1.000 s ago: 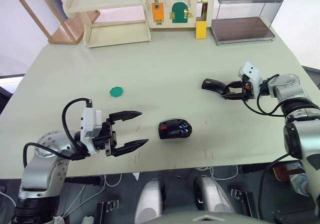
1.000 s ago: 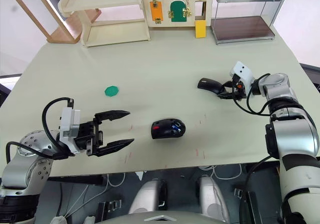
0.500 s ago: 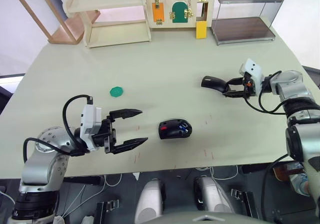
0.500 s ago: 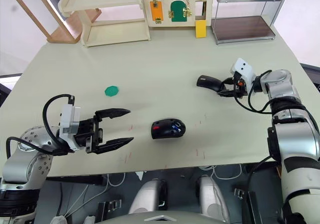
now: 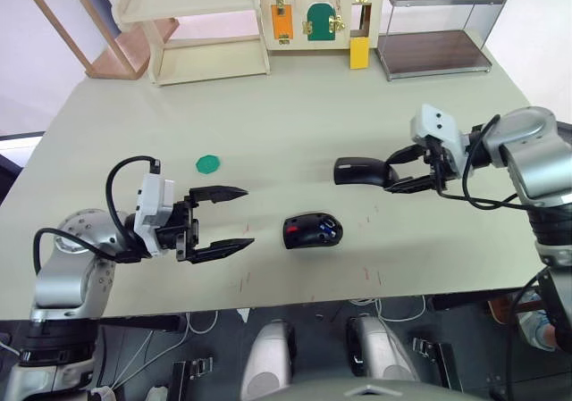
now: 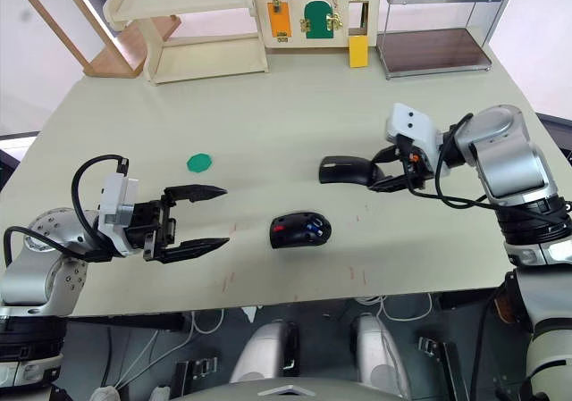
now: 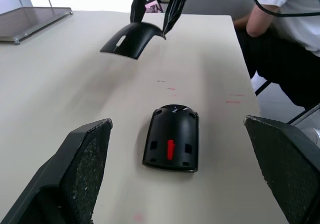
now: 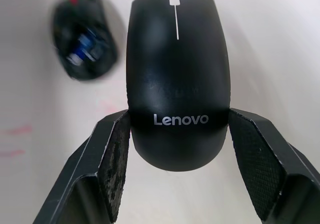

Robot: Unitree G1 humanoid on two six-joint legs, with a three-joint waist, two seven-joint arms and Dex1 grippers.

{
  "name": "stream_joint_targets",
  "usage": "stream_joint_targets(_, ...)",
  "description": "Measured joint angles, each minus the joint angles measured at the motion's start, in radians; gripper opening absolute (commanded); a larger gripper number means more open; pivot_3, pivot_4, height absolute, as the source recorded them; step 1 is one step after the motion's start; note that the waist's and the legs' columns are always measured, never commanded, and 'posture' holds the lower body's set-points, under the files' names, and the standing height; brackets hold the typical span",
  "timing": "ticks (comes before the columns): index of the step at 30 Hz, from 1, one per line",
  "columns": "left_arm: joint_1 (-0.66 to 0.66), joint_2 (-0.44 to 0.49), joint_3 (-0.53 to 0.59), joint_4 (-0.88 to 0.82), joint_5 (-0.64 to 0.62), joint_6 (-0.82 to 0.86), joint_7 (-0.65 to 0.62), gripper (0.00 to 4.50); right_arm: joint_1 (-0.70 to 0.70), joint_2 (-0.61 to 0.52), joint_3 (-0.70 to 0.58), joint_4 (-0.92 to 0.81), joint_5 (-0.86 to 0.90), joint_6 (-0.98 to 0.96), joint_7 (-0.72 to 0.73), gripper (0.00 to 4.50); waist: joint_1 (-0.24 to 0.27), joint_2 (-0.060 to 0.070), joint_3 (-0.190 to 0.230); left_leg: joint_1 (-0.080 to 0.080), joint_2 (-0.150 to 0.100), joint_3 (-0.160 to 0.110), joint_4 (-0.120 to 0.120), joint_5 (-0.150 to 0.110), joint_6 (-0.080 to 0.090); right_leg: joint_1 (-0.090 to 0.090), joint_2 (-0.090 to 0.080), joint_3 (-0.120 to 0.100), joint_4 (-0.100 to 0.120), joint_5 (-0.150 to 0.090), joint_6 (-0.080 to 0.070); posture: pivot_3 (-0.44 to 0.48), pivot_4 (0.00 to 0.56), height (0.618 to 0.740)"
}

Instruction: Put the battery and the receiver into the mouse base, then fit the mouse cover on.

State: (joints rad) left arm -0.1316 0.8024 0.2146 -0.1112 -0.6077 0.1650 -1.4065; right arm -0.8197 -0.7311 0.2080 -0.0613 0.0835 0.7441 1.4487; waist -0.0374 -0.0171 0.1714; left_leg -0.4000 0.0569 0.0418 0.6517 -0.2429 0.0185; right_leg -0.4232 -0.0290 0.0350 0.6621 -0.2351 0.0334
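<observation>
A: Left gripper is held wide apart, nothing in it, low over the table. Base is lying just beyond its tips, inner side up, battery seated in it.

B: Cover is clamped at its rear by the right gripper, lifted off the table, behind and right of the base.

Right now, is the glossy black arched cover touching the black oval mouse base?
Apart. In the left wrist view the glossy black arched cover hangs well away from the black oval mouse base, with bare table between them.
</observation>
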Motion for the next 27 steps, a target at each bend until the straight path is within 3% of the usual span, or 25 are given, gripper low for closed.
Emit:
stream_joint_targets(7, -0.008, 0.008, -0.001, 0.024, 0.007, 0.002, -0.035, 4.50, -0.024, -0.030, 0.105, -0.172, 0.039, 0.124, -0.030, 3.01, 0.001, -0.001, 0.000, 0.000, 0.000, 0.000, 0.001, 0.000, 0.000, 0.000, 0.000, 0.000, 0.000, 0.000, 0.000, 0.000, 0.150, 0.740)
stream_joint_targets(11, -0.013, 0.037, 0.001, 0.053, 0.006, 0.005, -0.077, 4.50, -0.129, 0.015, 0.181, -0.246, 0.046, 0.251, -0.097, 3.01, -0.005, -0.001, 0.001, -0.001, 0.001, 0.001, 0.000, 0.000, 0.000, -0.002, 0.000, 0.000, 0.001, 0.000, 0.000, 0.000, 0.150, 0.740)
stream_joint_targets(17, -0.015, 0.040, 0.003, 0.083, 0.007, 0.004, -0.102, 4.50, -0.213, 0.105, 0.280, -0.274, 0.084, 0.407, -0.194, 3.01, 0.004, -0.002, 0.000, -0.017, 0.000, -0.002, 0.004, 0.000, 0.000, -0.016, -0.001, -0.002, 0.002, 0.001, 0.000, 0.000, 0.150, 0.740)
stream_joint_targets(27, -0.001, 0.056, 0.011, 0.124, 0.016, -0.042, -0.124, 4.50, -0.297, 0.159, 0.438, -0.269, 0.112, 0.480, -0.283, 3.01, 0.001, -0.002, 0.000, -0.018, 0.000, -0.002, 0.004, 0.000, 0.000, -0.016, -0.002, -0.004, 0.002, 0.001, 0.000, 0.000, 0.150, 0.740)
